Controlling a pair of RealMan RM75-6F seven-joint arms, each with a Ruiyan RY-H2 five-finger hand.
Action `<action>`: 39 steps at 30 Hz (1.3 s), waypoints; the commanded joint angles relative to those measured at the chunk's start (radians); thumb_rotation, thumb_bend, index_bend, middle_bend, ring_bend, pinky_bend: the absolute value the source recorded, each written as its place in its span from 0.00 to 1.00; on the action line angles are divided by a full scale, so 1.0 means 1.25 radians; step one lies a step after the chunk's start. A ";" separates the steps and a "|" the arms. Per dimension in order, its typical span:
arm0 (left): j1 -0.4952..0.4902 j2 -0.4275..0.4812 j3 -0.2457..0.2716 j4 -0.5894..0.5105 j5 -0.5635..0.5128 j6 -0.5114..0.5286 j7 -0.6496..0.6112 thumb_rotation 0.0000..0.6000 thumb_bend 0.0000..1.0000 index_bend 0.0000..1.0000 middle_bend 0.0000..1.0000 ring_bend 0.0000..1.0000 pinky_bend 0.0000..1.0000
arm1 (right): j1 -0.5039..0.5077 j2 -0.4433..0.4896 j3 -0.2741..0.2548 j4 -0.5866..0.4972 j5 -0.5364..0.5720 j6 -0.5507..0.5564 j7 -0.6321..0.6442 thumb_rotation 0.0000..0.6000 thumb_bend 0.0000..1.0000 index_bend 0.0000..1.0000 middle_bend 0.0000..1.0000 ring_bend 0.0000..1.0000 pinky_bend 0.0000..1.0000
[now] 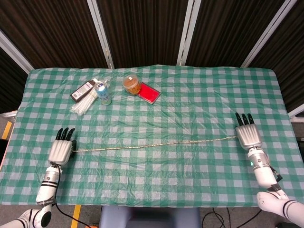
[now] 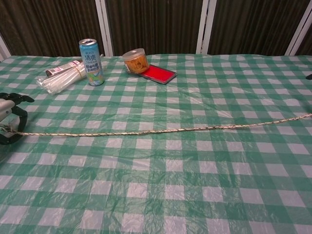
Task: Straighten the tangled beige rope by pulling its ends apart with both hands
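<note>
The beige rope [image 1: 156, 144] lies in one nearly straight line across the green checked tablecloth [image 1: 190, 104], with no tangle showing. My left hand [image 1: 63, 147] rests palm down at the rope's left end. In the chest view that left hand [image 2: 9, 119] has its dark fingers curled round the end of the rope [image 2: 161, 129]. My right hand [image 1: 248, 132] lies palm down at the right end, and the rope runs in under its thumb side. How the right hand grips is hidden beneath it.
At the back left stand a blue drink can [image 1: 102, 92], a clear packet of white sticks [image 1: 85, 102] and a dark flat box [image 1: 83, 90]. An orange-filled plastic tub [image 1: 132, 83] and a red flat case [image 1: 149, 92] sit behind the rope's middle.
</note>
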 commanded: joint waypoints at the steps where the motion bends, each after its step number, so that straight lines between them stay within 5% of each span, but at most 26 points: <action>1: -0.001 0.000 0.003 -0.002 -0.001 -0.010 -0.002 1.00 0.40 0.58 0.09 0.00 0.07 | -0.001 -0.012 0.000 0.015 -0.004 -0.008 0.006 1.00 0.52 0.77 0.05 0.00 0.00; 6: -0.005 0.014 0.014 -0.023 0.000 -0.040 -0.011 1.00 0.40 0.39 0.06 0.00 0.07 | -0.003 -0.025 -0.003 0.035 -0.011 -0.019 0.013 1.00 0.52 0.71 0.05 0.00 0.00; 11: -0.001 0.035 0.018 -0.055 0.008 -0.038 -0.031 1.00 0.40 0.02 0.02 0.00 0.08 | -0.004 -0.015 0.003 0.023 0.013 -0.045 0.000 1.00 0.52 0.38 0.03 0.00 0.00; 14: 0.003 0.055 0.019 -0.081 0.012 -0.032 -0.042 1.00 0.40 0.00 0.01 0.00 0.08 | -0.006 0.000 0.008 0.002 0.039 -0.062 -0.016 1.00 0.52 0.17 0.00 0.00 0.00; 17: 0.010 0.082 0.021 -0.109 0.011 -0.029 -0.045 1.00 0.41 0.00 0.00 0.00 0.08 | -0.007 0.017 0.011 -0.021 0.062 -0.073 -0.033 1.00 0.51 0.06 0.00 0.00 0.00; 25: 0.041 0.181 0.027 -0.196 0.001 -0.018 -0.087 1.00 0.41 0.00 0.00 0.00 0.08 | -0.029 0.077 0.008 -0.099 0.062 -0.048 -0.019 1.00 0.43 0.01 0.00 0.00 0.00; 28: 0.073 0.238 0.038 -0.259 0.048 0.047 -0.157 1.00 0.41 0.00 0.00 0.00 0.07 | -0.069 0.119 0.004 -0.176 0.006 0.037 0.032 1.00 0.40 0.00 0.00 0.00 0.00; 33: 0.163 0.321 0.096 -0.326 0.171 0.225 -0.228 1.00 0.40 0.00 0.00 0.00 0.06 | -0.222 0.204 -0.071 -0.324 -0.215 0.339 0.155 1.00 0.39 0.00 0.00 0.00 0.00; 39: 0.272 0.367 0.163 -0.376 0.261 0.385 -0.211 1.00 0.40 0.00 0.00 0.00 0.04 | -0.404 0.232 -0.164 -0.345 -0.377 0.613 0.219 1.00 0.39 0.00 0.00 0.00 0.00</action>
